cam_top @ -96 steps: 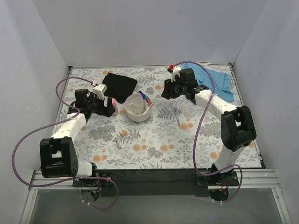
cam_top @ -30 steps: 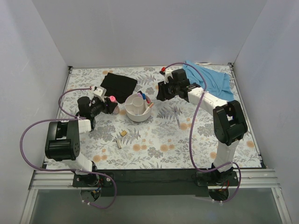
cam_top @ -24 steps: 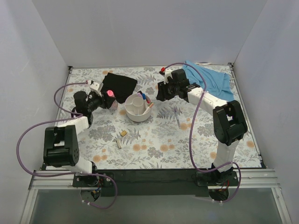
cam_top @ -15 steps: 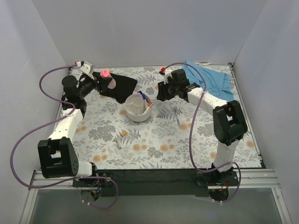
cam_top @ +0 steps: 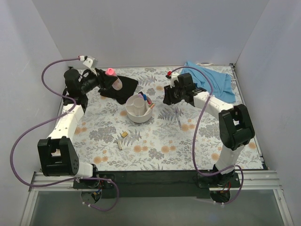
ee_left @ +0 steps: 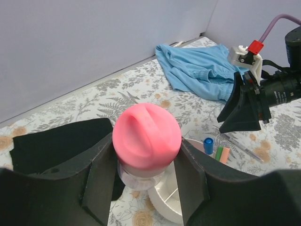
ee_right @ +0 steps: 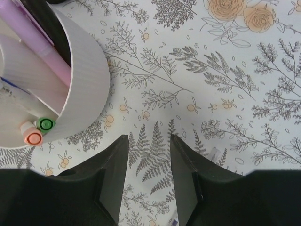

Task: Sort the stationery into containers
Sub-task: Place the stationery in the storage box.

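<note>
Tiny tan pieces (cam_top: 123, 135) and one thin white pen (cam_top: 178, 117) lie loose on the desk (cam_top: 155, 146), not sorted yet. Some capped pens (cam_top: 145, 99) stand in the white round bowl (cam_top: 140, 119). Right gripper (ee_right: 149, 141) hangs beside it, jaws apart. Left gripper (ee_left: 146, 162) is clamped on the small pink-capped bottle (ee_left: 146, 134), up in the air farther back.

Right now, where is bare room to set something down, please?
Free: the near strip between tan pieces and arm bases; below the pen. Crowded: around the white bowl, blue cloth and black pouch, where the left gripper holds a pink-capped bottle.
</note>
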Controlling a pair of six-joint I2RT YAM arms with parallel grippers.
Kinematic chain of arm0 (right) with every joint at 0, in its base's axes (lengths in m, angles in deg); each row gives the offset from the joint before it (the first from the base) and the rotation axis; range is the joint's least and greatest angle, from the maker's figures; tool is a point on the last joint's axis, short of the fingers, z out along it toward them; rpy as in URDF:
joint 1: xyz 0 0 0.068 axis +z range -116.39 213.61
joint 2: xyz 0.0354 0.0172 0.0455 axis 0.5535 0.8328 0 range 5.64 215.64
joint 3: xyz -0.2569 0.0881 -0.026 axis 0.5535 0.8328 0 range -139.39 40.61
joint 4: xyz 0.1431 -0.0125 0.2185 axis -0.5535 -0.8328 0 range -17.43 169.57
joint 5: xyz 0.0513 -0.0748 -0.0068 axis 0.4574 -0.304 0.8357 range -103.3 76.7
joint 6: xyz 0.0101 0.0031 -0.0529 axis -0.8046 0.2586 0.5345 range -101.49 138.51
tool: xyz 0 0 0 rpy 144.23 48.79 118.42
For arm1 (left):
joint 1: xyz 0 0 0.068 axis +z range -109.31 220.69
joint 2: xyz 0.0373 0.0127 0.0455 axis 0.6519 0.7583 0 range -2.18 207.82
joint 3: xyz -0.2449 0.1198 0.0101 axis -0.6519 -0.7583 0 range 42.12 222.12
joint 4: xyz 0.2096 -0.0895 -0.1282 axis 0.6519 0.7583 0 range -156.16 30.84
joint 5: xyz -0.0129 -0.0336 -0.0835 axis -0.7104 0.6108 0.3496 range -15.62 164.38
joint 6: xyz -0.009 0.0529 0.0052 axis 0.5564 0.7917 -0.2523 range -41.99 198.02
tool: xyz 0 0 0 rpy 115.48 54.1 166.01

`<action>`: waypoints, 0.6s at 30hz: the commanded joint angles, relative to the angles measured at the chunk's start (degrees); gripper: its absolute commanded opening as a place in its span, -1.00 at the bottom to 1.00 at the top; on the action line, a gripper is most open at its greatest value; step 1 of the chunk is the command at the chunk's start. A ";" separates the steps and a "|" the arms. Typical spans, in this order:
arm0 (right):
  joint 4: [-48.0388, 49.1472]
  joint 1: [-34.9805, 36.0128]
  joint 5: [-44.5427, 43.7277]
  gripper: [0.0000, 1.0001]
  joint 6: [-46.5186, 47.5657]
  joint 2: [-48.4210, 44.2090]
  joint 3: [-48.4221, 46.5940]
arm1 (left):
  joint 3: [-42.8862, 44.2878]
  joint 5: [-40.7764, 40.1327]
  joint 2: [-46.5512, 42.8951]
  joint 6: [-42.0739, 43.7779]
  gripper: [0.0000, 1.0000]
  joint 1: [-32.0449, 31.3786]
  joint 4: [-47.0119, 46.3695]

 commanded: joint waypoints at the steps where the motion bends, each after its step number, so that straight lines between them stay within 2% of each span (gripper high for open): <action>1: 3.57 -0.42 -0.22 -0.03 0.02 -5.85 3.56 | 3.53 1.31 1.33 0.66 -1.00 -4.69 2.34; 7: 4.80 -0.86 -0.30 -0.02 0.02 -9.01 7.26 | 3.72 0.61 2.39 1.89 -1.00 -7.51 4.19; 18: 5.95 -1.21 -1.45 -0.01 0.37 -14.64 13.58 | -1.38 -0.89 3.26 3.12 -1.00 -13.39 4.02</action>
